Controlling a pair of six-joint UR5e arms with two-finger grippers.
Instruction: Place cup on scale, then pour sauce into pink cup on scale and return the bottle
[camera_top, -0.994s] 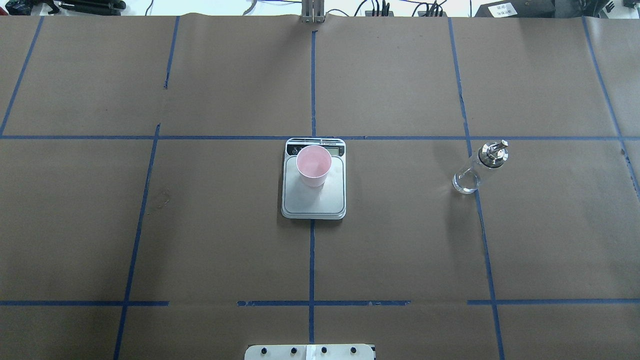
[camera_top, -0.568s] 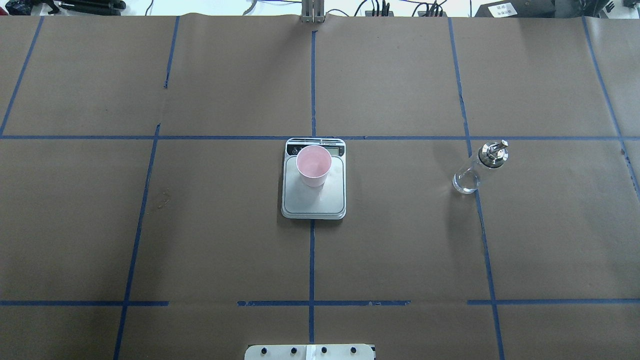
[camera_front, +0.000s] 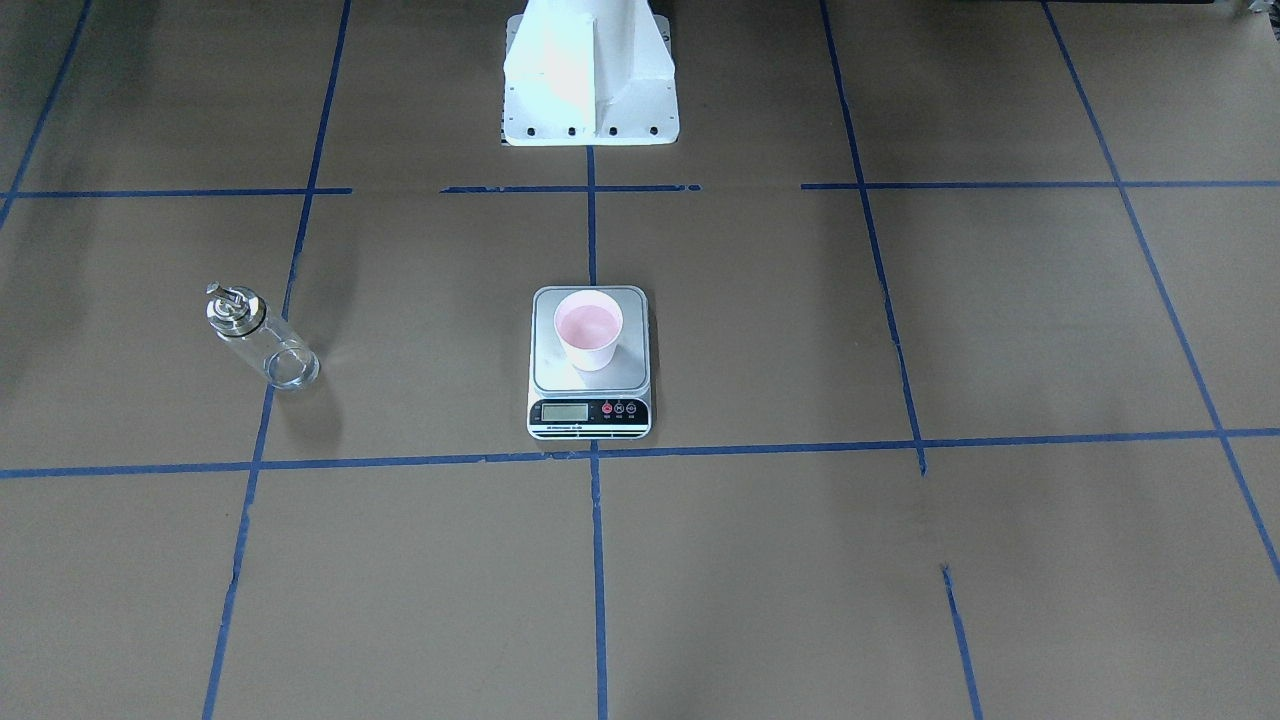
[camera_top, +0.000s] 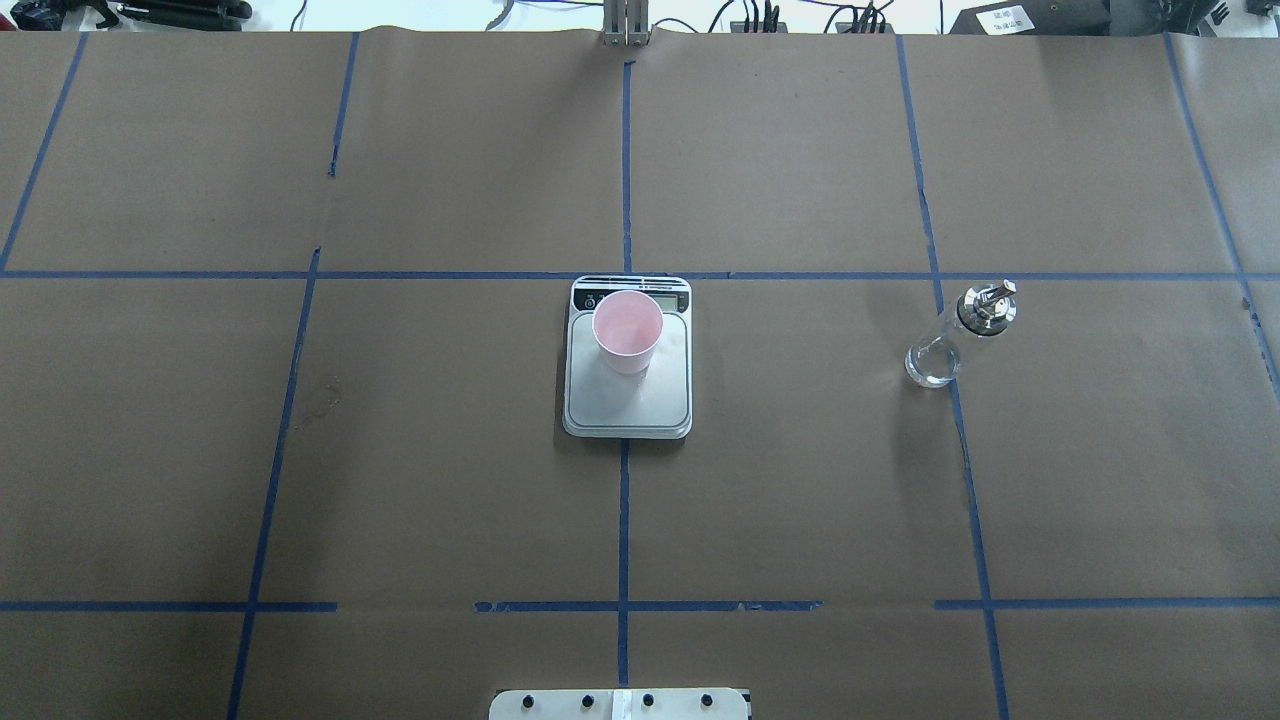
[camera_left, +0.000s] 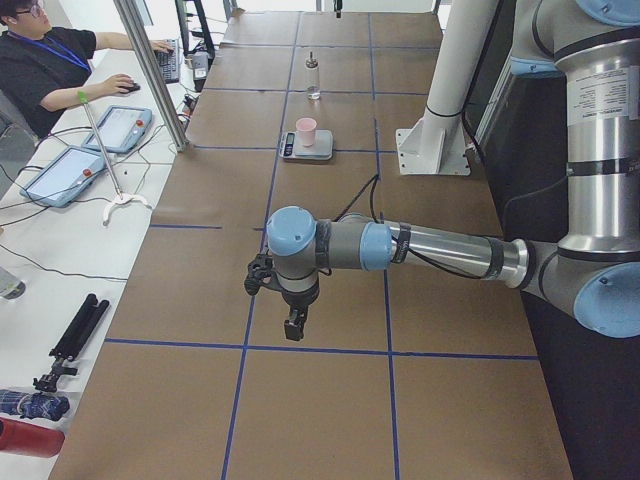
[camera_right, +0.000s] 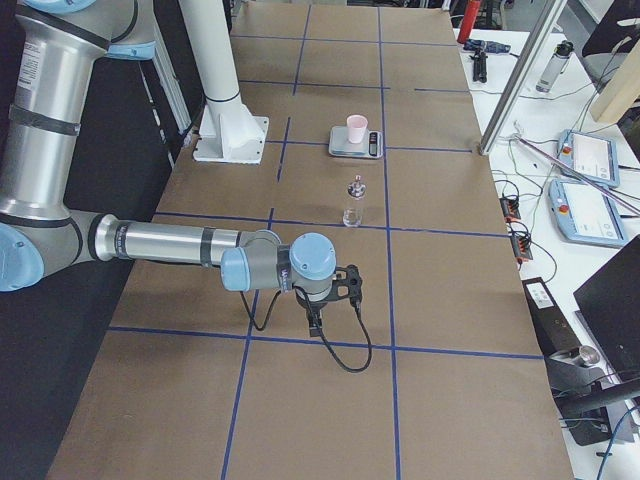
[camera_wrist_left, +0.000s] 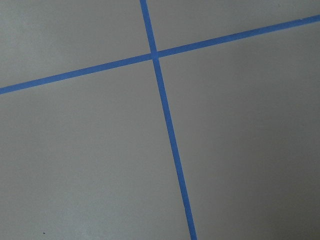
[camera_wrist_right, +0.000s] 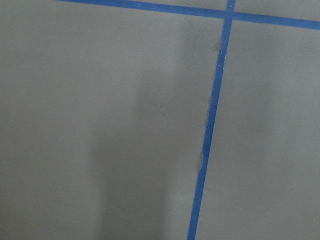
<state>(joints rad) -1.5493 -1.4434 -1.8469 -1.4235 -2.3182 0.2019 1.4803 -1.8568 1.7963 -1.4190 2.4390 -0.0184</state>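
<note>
The pink paper cup stands upright on the steel platform of the kitchen scale, its base nearer the display end, which faces away from the robot. Its inside is pink; whether anything is in it cannot be told. The scale sits mid-table, just beside a crossing of 2 blue tape lines on the brown paper table cover.

The clear glass bottle with the silver pour spout stands upright on the table, well apart from the scale on the robot's right side, touching a tape line and held by nothing.

Both arms are low over the table ends, far from the scale. The left gripper points down over the paper near a tape line; the right gripper does the same at the opposite end. Each shows only in a side view, so whether its fingers are spread or closed cannot be told. Both wrist cameras see only paper and tape.

A person sits at a side desk beyond the table edge
</note>
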